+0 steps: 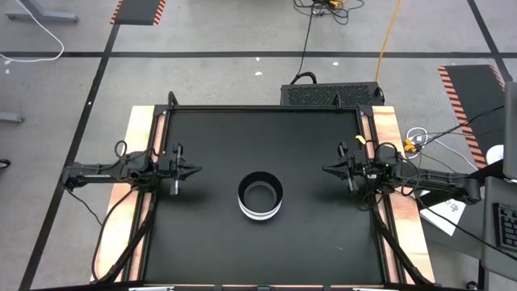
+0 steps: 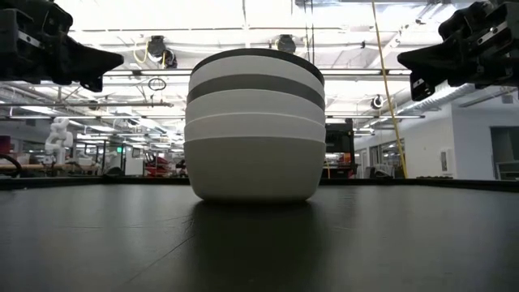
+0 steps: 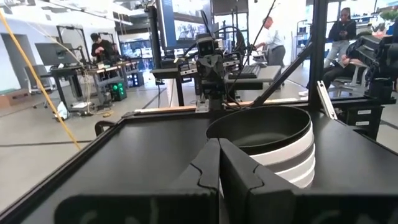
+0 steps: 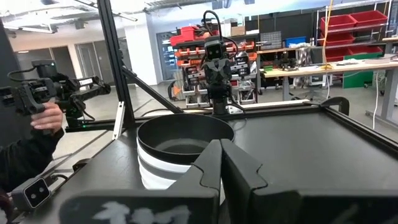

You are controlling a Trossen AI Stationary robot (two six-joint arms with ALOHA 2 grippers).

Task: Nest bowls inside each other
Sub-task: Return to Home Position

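The bowls stand nested in one stack at the table's middle, its base on the black mat. In the low view the stack shows white and grey bands, with a dark rim on top. A black bowl sits innermost. My left gripper hovers above the mat left of the stack, shut, its tips pointing at it. My right gripper hovers to the right, also shut and pointing at the stack. Both are raised clear of the table.
The black mat lies in a raised frame with wooden side strips. A black box sits beyond the far edge. Bare mat surrounds the stack on all sides. People stand in the room behind, one holding a control arm's handle.
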